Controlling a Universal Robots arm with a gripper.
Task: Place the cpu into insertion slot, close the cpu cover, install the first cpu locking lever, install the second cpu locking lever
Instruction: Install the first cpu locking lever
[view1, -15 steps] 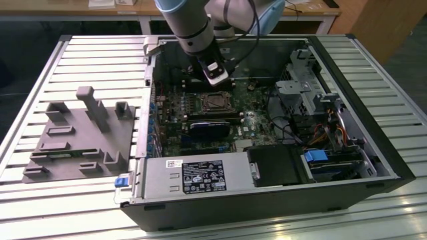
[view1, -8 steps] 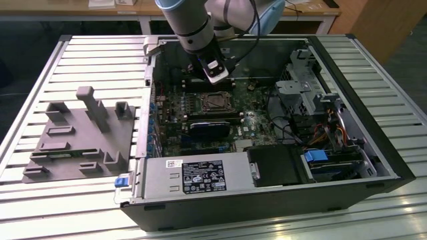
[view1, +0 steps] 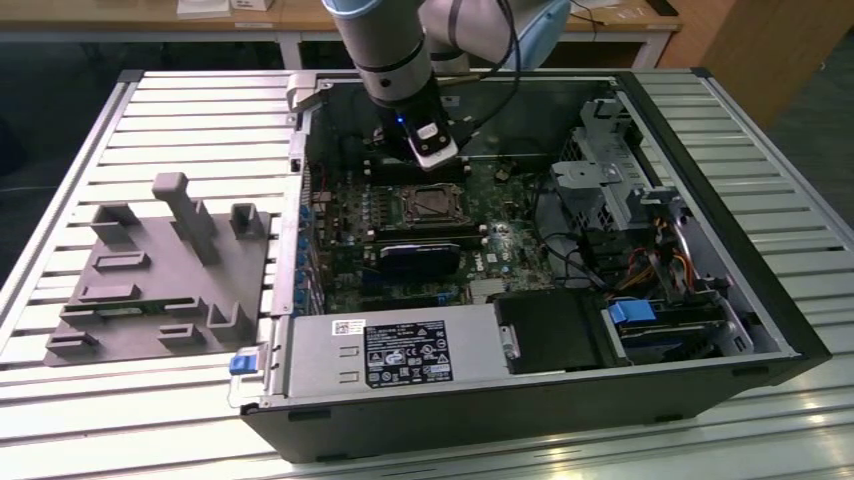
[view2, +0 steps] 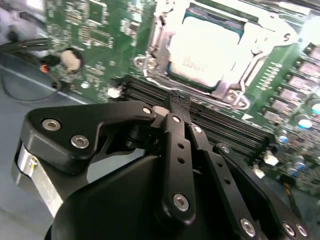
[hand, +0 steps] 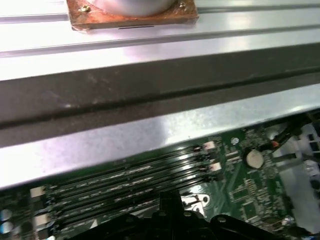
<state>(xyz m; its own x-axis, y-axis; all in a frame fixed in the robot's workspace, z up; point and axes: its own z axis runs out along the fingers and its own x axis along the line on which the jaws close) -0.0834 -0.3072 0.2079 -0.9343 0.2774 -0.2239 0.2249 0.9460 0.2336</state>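
Cpu (view2: 207, 50) sits in the insertion slot (view2: 161, 75) under the cpu cover (view2: 260, 37); thin, stiff, fragile, best gripped by edges. Beside it hovers the hand (view2: 172, 107), fingers pinched together, empty.

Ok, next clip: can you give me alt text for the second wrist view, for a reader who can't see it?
A pale silvery cpu sits in the insertion slot on a green motherboard, framed by the silvery cpu cover. The black gripper hangs in the foreground, its jaws drawn together over the long black memory slots beside the socket, holding nothing.
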